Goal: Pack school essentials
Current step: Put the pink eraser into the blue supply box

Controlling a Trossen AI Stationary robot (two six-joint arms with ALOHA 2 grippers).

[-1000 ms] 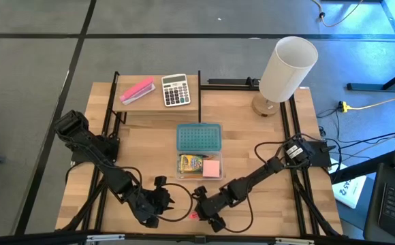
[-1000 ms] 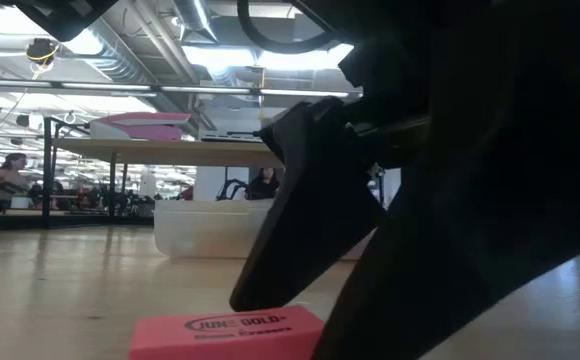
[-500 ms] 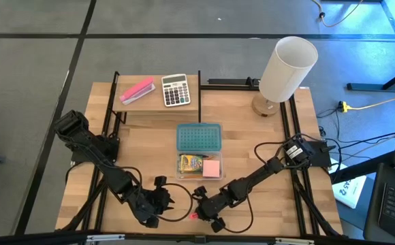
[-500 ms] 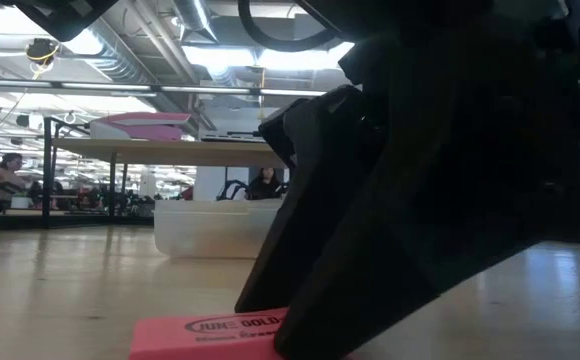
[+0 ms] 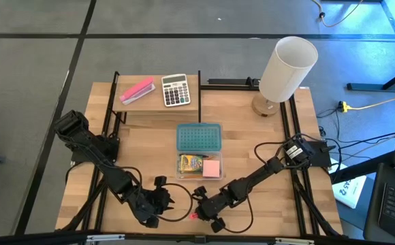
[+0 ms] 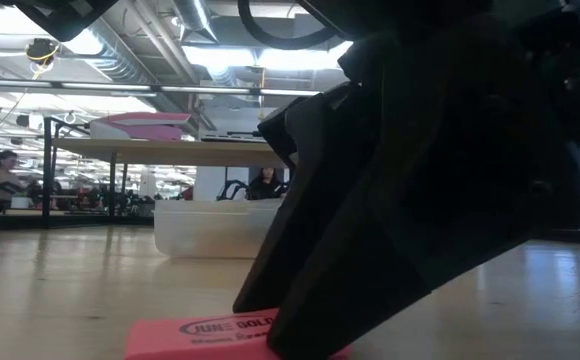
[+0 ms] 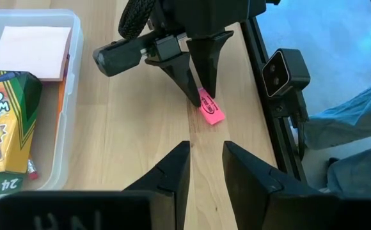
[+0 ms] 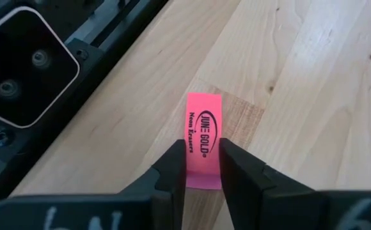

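A small pink eraser (image 8: 204,128) lies flat on the wooden table near its near edge (image 5: 195,216). My right gripper (image 8: 203,167) stands over it, slanting down, with its fingers closed against the eraser's sides; the low view shows the fingers (image 6: 300,280) reaching down to the eraser (image 6: 210,330). My left gripper (image 7: 206,160) hovers open just to the left (image 5: 160,201), nothing between its fingers. A yellow-green crayon box (image 7: 6,121) and a pale pink sticky-note pad (image 7: 35,45) lie in a clear box (image 5: 219,163). My right gripper pinches the eraser's two long sides (image 8: 203,160) between its two fingers, toward the end nearer the gripper. The fingers slant down from the table's right and far side. The eraser lies flat on the table.
A teal case (image 5: 199,137) lies beyond the clear box. A raised shelf at the far left bears a pink stapler (image 5: 137,90) and a calculator (image 5: 176,90). A white lamp (image 5: 286,68) stands at the far right. A black camera block (image 8: 19,70) sits at the near edge.
My right gripper has shut its fingers onto the eraser without moving off its spot. The eraser has stayed flat on the table.
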